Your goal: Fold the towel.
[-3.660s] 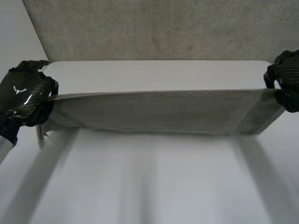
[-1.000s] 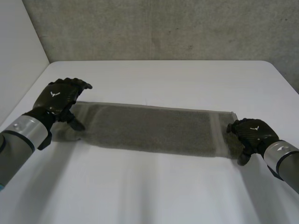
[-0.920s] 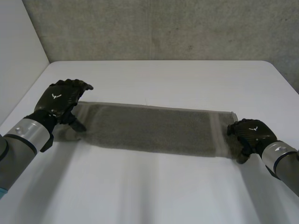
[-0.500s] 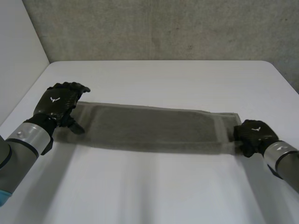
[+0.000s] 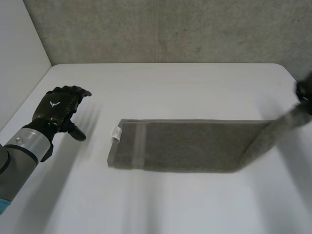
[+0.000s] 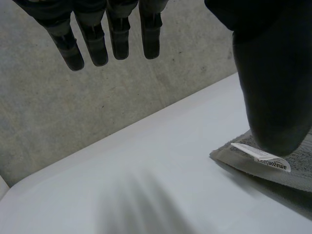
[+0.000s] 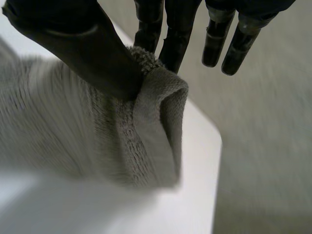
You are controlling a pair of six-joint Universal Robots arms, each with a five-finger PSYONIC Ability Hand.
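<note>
Over the desk (image 5: 170, 87), on the left hand (image 5: 56, 109): fingers (image 6: 92, 39) straight and slightly spread, thumb well apart from them, gripping nothing. Just past the thumb tip, untouched, a corner of the towel (image 5: 190, 145) with its white label (image 6: 261, 158). Beyond that corner, flat on the desk in one long strip, then lifted off it at the other end. There, on the right hand (image 7: 73, 44), pinching the bunched towel edge between thumb and the nearest fingers (image 7: 148, 22); other fingers straight and free. Behind, a grey concrete wall (image 5: 170, 29).
</note>
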